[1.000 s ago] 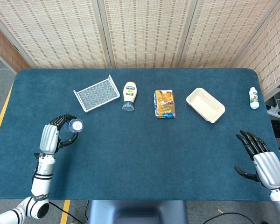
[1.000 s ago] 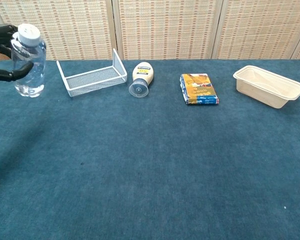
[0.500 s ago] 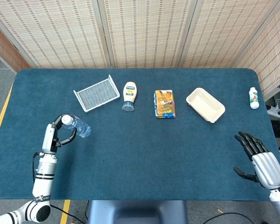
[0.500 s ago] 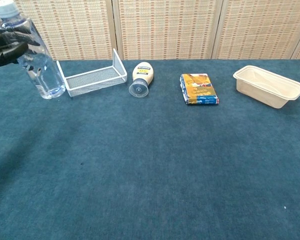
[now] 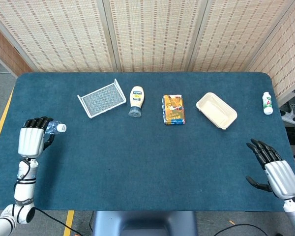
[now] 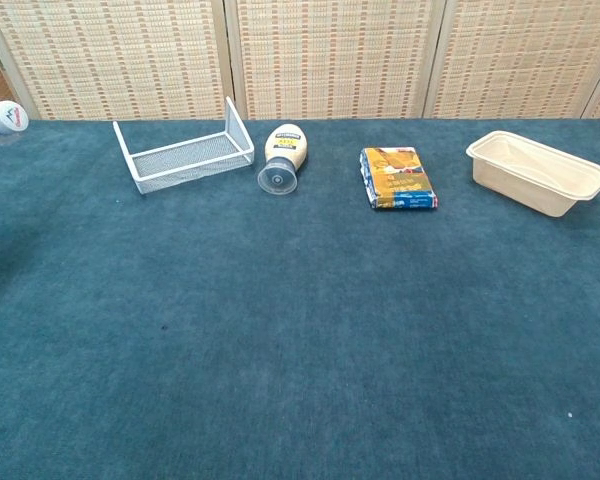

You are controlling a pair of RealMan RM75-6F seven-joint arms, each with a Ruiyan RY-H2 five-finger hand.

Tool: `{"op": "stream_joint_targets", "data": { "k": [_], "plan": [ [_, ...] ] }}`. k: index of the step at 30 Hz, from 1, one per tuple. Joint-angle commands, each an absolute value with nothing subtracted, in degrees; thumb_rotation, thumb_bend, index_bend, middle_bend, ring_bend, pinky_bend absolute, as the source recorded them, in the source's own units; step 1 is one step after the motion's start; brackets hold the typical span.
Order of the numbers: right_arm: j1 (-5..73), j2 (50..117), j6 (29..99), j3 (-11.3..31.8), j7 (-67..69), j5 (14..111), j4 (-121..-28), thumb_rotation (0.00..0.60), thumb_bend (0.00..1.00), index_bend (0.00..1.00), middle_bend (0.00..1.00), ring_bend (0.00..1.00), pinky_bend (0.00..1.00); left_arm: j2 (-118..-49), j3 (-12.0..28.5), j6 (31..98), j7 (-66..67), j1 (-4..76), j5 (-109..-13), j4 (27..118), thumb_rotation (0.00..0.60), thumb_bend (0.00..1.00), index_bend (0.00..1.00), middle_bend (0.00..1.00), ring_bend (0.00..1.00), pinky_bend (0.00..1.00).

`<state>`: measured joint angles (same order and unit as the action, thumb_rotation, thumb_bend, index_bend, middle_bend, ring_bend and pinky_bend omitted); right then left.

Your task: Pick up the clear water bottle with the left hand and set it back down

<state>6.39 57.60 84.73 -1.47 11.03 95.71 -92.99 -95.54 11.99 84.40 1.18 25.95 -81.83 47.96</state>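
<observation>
Blue worktop (image 5: 137, 162) lies bare before you. Near its left edge your left robot hand (image 5: 32, 140) grasps the clear water bottle (image 5: 55, 128), cap pointing right. Your right robot hand (image 5: 278, 169) hangs released.

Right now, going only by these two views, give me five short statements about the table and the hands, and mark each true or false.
1. The left hand holds the clear water bottle. True.
2. The bottle stands upright on the table. False: it is tipped over in the hand, with its cap pointing to the right in the head view.
3. The mayonnaise bottle lies between the wire basket and the snack packet. True.
4. The right hand holds the beige tray. False: it is open near the table's edge, far from the tray.
5. A small white bottle stands near the table's far right corner. True.
</observation>
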Motion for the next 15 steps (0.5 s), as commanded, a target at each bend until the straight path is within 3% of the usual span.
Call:
{"op": "stream_joint_targets", "data": {
  "k": [1,7,15],
  "plan": [
    [6.4,57.6,84.6,-1.5,11.0,95.7,-93.0,0.600,0.13,0.00,0.00,0.00,0.12,-93.6,13.9,78.2,-25.4,24.2,-76.1,70.9,0.600,0.70,0.73,0.73,0.62,0.58],
    [6.6,57.5,84.0,-1.7,10.8,95.7,-93.1,0.600,0.13,0.00,0.00,0.00,0.12,-86.5,16.3,73.2,-35.0,23.0,-73.1,85.7,0.600,0.70,0.73,0.73,0.62,0.59],
    [6.8,57.4,83.5,-1.7,10.6,95.5,-93.4,0.600,0.13,0.00,0.00,0.00,0.13,-84.3,21.7,80.7,-28.6,23.7,-75.5,90.0,0.600,0.70,0.73,0.73,0.63,0.59]
  ]
}}
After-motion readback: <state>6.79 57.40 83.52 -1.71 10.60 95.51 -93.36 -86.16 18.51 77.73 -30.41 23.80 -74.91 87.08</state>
